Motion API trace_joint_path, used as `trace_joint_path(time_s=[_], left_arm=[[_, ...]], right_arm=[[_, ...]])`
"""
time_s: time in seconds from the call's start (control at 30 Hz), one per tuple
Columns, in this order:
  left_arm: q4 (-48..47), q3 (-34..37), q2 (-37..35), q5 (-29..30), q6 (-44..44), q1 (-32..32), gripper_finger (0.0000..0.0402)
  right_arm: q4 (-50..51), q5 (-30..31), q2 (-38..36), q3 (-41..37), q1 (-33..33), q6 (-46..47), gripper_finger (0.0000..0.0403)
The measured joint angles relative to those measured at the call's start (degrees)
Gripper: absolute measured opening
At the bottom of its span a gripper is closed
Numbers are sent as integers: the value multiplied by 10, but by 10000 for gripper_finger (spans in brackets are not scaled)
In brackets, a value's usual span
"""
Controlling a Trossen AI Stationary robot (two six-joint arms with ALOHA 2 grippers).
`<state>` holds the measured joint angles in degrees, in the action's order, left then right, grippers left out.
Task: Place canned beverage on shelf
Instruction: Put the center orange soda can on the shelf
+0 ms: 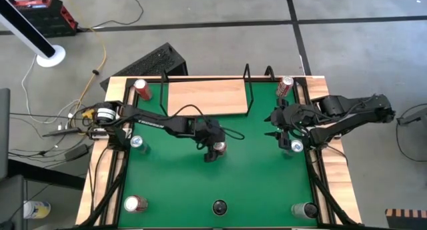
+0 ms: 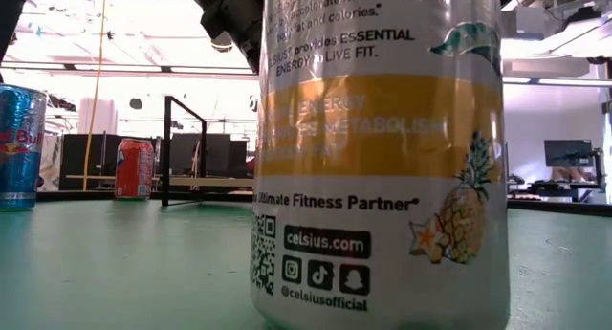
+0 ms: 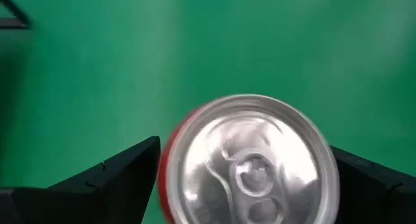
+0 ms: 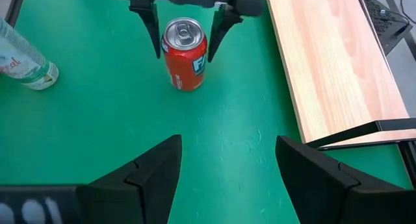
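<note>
- White, yellow-banded Celsius drink can with pineapple artwork (image 2: 381,158): stands upright on the green table top (image 1: 253,170) at its front edge, far from the red can; it fills most of the low view.
- Red aluminium beverage can with a silver pull-tab lid (image 4: 184,53): the landmark. It stands upright on the green surface near the table's middle, not yet on the shelf.
- Left gripper (image 4: 184,26): poised over the red can, one dark finger on each side of it. The fingers are spread wide and no contact with the can's wall shows, as the left wrist view confirms.
- Right gripper (image 4: 224,169): to the right of the red can and well apart from it, facing it. Its two fingers stand apart with only bare green surface between them.
- Clear plastic bottle with a white label (image 4: 23,58): stands on the green surface, to one side of the red can.
- Shelf, a light-wood rectangular board on a thin black rod frame (image 1: 207,97): beyond the red can, at the table's rear edge; its board is bare.
- Second red can (image 2: 135,167) and blue Red Bull can (image 2: 19,146): upright, farther back on the left side.
</note>
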<state>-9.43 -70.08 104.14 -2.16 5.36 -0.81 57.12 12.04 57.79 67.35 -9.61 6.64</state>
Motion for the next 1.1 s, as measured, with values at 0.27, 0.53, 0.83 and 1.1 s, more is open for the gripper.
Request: trace_joint_path(time_s=[0.27,0.53,0.83,1.1], left_arm=[[-15,-12,1,25,-16,-5,289],[-129,-111,2,-52,-167,11,279],[-141,-118,19,-168,-455,10,305],[-163,-116,54,-230,-474,-29,293]], right_arm=[[20,-3,0,0,1,-16,275],[6,-3,4,0,1,-19,275],[4,-2,21,-1,8,-23,275],[-7,-2,35,-1,10,-22,275]])
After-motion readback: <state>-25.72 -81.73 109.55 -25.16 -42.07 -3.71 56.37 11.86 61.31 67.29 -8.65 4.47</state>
